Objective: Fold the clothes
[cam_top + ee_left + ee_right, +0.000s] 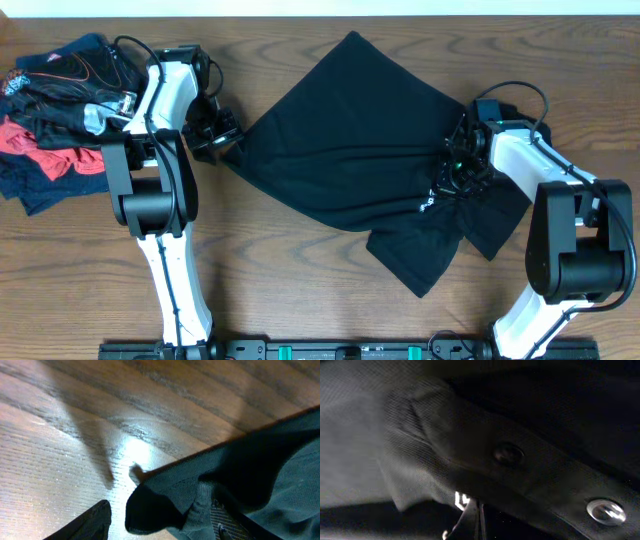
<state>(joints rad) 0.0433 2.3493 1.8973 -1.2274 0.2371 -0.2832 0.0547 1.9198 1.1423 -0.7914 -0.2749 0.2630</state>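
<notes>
progress ~0: black T-shirt (350, 150) skewed, no folds | left gripper (225, 140) at its left corner, grip can't tell | right gripper (452, 172) pinching its right side | pile (50, 110) left of shirt pending

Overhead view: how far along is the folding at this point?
Done: nothing looks folded. In hand: the large black fabric garment lies loosely spread in the middle. The right gripper pinches its bunched right side, and the left gripper sits at its left corner, grip unclear. Left: all its folds, plus the heaped pile of black, red and navy clothes at far left.
</notes>
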